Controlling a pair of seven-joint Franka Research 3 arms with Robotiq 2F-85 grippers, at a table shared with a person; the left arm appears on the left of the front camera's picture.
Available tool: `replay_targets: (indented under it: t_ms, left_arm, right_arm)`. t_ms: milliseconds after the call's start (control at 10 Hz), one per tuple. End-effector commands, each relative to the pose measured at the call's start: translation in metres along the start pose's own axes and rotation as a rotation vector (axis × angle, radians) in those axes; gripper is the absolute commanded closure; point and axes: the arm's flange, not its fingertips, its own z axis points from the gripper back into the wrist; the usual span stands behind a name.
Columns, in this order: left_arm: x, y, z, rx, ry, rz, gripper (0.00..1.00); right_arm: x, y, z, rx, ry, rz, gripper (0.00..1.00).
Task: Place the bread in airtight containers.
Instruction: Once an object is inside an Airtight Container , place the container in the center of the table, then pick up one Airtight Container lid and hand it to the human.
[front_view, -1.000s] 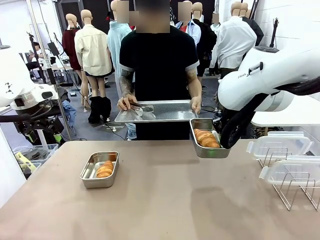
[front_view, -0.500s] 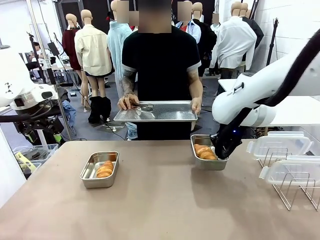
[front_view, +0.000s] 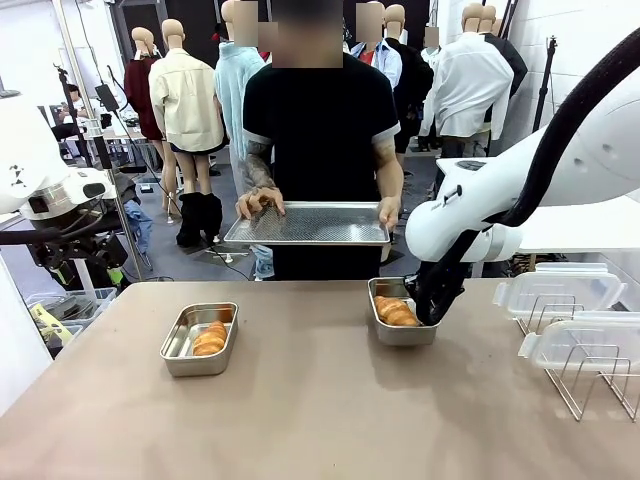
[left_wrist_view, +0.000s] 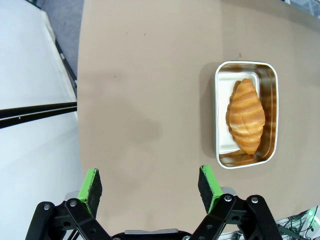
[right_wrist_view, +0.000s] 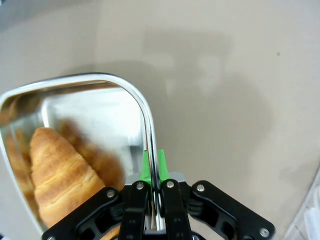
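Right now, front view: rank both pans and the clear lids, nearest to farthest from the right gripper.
1. Right pan: right gripper shut on its rim.
2. Clear lids: on the rack, far right.
3. Left pan: farthest, robot's left.

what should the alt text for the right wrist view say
The right gripper, black with green pads, is pinched shut on the side rim of a steel pan with rounded corners. A golden-brown croissant lies inside the pan, and the plain tan table spreads out behind it.
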Motion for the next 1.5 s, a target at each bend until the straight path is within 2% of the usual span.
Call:
replay_targets:
  t_ms: [0,100,200,700,1100,1400]
  left_arm:
    - [-0.003,0.000,0.001,0.008,-0.001,0.016,0.00]
    - [-0.003,0.000,0.001,0.008,-0.001,0.016,0.00]
    - [-0.003,0.000,0.001,0.008,-0.001,0.016,0.00]
    - [-0.003,0.000,0.001,0.008,-0.001,0.016,0.00]
    - [-0.003,0.000,0.001,0.008,-0.001,0.016,0.00]
    - [-0.003,0.000,0.001,0.008,-0.001,0.016,0.00]
  right_arm:
    - [0.010,0.012,-0.015,-0.062,-0.050,-0.052,1.00]
    - [0.010,0.015,-0.022,-0.068,-0.049,-0.062,1.00]
    - [0.009,0.017,-0.025,-0.082,-0.067,-0.087,0.94]
    - [-0.001,0.023,-0.017,-0.102,-0.064,-0.103,0.01]
    - [-0.029,0.033,0.026,-0.137,-0.096,-0.023,0.00]
    - [-0.047,0.033,0.061,-0.213,-0.054,0.058,0.00]
